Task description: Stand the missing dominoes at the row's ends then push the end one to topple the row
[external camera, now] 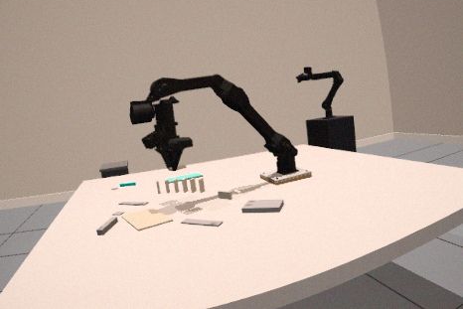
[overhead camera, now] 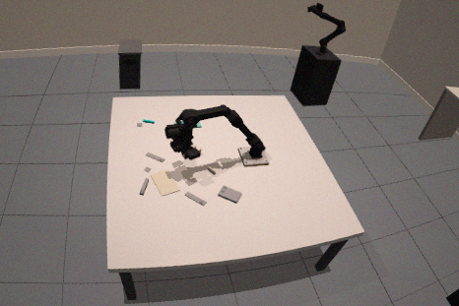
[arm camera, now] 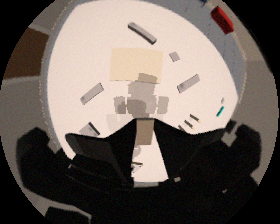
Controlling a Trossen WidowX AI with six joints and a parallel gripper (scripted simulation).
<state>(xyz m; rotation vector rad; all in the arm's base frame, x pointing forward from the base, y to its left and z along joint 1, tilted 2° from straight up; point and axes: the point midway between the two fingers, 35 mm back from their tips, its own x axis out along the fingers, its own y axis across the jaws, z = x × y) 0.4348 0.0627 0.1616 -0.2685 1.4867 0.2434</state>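
Observation:
A row of several grey dominoes [external camera: 180, 185] stands upright on the white table [overhead camera: 276, 214] [external camera: 323, 235]; in the top view the arm hides it. My gripper [overhead camera: 191, 153] [external camera: 174, 166] [arm camera: 144, 121] points down well above the table near the row and is shut on a tan domino [arm camera: 144, 131]. Another loose domino [overhead camera: 212, 170] [external camera: 226, 194] lies flat between the row and the arm's base [overhead camera: 253, 157] [external camera: 285, 176]. A teal mat [external camera: 185, 177] lies behind the row, partly hidden.
A tan card [overhead camera: 164, 182] [external camera: 146, 219] [arm camera: 134, 65], several flat grey bars [overhead camera: 195, 198] [external camera: 201, 222] and a grey block [overhead camera: 229, 194] [external camera: 262, 206] lie in front of the row. A small teal piece [overhead camera: 148, 121] [external camera: 127, 184] lies at the far left.

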